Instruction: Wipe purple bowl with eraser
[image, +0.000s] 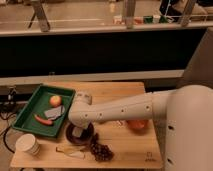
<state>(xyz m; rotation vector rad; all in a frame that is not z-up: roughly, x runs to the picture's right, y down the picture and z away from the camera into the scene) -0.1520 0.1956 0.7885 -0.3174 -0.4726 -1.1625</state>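
Note:
The purple bowl (86, 136) is a dark, shallow, round bowl near the front of the wooden table (125, 92). My white arm reaches in from the right and bends down over it. My gripper (77, 131) points down into the bowl and hides most of its inside. A grey flat rectangular block (55, 112), which looks like the eraser, lies in the green tray (31, 102) to the left of the gripper. I cannot see anything in the gripper.
The tray also holds an apple (55, 100) and a red elongated item (42, 119). A white paper cup (27, 145) stands front left. A pale yellowish item (70, 150) and dark grapes (101, 150) lie in front of the bowl. An orange-red bowl sits under my arm.

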